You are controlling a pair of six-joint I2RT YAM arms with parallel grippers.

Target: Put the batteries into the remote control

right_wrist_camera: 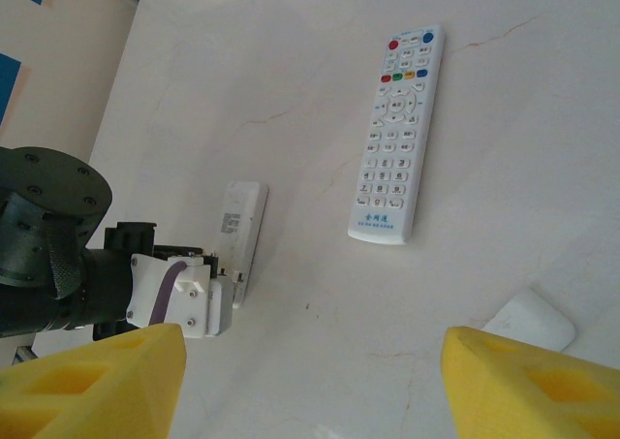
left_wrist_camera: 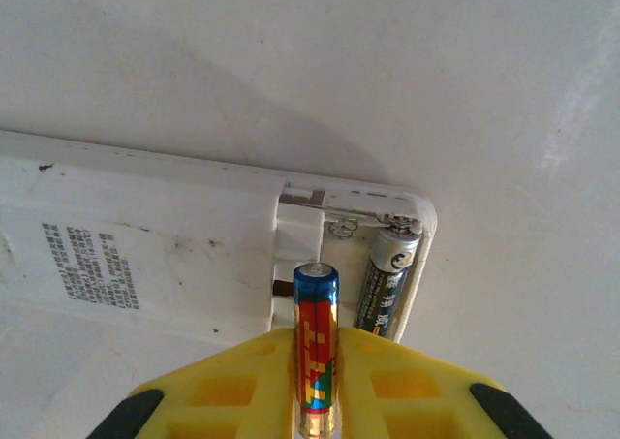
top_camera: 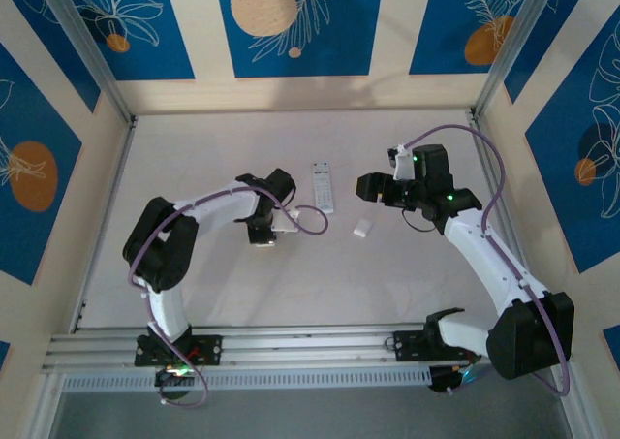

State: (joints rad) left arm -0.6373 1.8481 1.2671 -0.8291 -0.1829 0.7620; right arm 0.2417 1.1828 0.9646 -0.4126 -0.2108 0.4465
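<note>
Cropped at the bottom edge: left gripper, pinching one red-and-blue battery at the open bay of the face-down remote control, slot beneath it hidden. One dark battery seated alongside. Two remotes in all; second remote face up, one loose cover near it. Right gripper spread wide and empty, both arms bent inward.

Top view looks down, left wrist close on face-down remote, right wrist shares it, farther
</note>
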